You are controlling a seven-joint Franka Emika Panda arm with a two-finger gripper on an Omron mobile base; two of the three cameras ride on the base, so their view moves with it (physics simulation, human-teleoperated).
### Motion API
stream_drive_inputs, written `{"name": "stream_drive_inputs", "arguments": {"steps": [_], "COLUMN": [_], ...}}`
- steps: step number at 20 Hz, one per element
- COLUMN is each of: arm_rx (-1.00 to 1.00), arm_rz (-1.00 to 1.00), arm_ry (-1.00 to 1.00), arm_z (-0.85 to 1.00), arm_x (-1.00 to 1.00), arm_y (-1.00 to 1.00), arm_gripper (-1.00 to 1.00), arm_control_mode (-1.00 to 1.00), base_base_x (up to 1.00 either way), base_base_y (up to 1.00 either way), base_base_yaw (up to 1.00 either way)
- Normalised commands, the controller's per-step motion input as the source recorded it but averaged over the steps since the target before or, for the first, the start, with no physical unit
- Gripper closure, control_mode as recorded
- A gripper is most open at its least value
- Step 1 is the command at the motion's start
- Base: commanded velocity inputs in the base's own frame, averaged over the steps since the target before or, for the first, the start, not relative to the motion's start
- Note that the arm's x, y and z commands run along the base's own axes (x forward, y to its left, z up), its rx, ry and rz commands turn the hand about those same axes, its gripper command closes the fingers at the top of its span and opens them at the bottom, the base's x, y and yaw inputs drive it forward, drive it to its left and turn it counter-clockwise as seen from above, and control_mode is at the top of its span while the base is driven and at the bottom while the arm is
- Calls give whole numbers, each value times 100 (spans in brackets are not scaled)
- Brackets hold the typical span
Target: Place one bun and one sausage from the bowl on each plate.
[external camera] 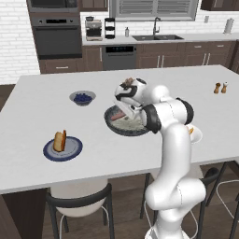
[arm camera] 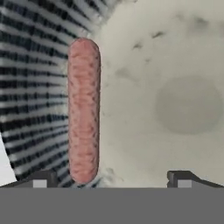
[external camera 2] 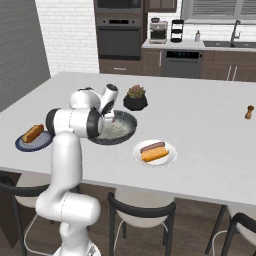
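The wide dark bowl [external camera: 133,130] [external camera 2: 125,131] stands mid-counter. One pink sausage [arm camera: 84,109] lies in it, along the foot of its ribbed wall, on the pale speckled inside [arm camera: 175,87]. My gripper [arm camera: 111,181] [external camera: 122,112] [external camera 2: 107,120] hangs low over the bowl, open, with the sausage's near end just inside the left fingertip [arm camera: 41,179]. Nothing is held. The dark blue plate [external camera: 70,153] [external camera 2: 22,145] at the left carries a bun [external camera: 59,141] [external camera 2: 32,133]. The white plate [external camera 2: 167,159] [external camera: 196,135] at the right holds a bun [external camera 2: 155,154] and a sausage [external camera 2: 152,146].
A small bowl of blue berries [external camera: 82,97] sits behind and left of the big bowl. A black pot with a plant [external camera 2: 135,98] stands just beyond it. Two small shakers [external camera: 220,87] are at the far right. Chairs line the counter's near edge.
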Motion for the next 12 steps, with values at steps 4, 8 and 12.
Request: {"name": "stream_drive_inputs", "arguments": {"steps": [4, 8, 12], "arm_rx": [0, 0, 0], "arm_rz": [0, 0, 0], "arm_ry": [0, -1, 0], "arm_z": [-27, -18, -18], "arm_x": [45, 35, 18], "arm_y": [5, 7, 9], "arm_gripper": [-100, -100, -100], "arm_control_mode": [-100, -100, -100], "base_base_x": [0, 0, 0], "base_base_y": [0, 0, 0], "base_base_yaw": [0, 0, 0]}}
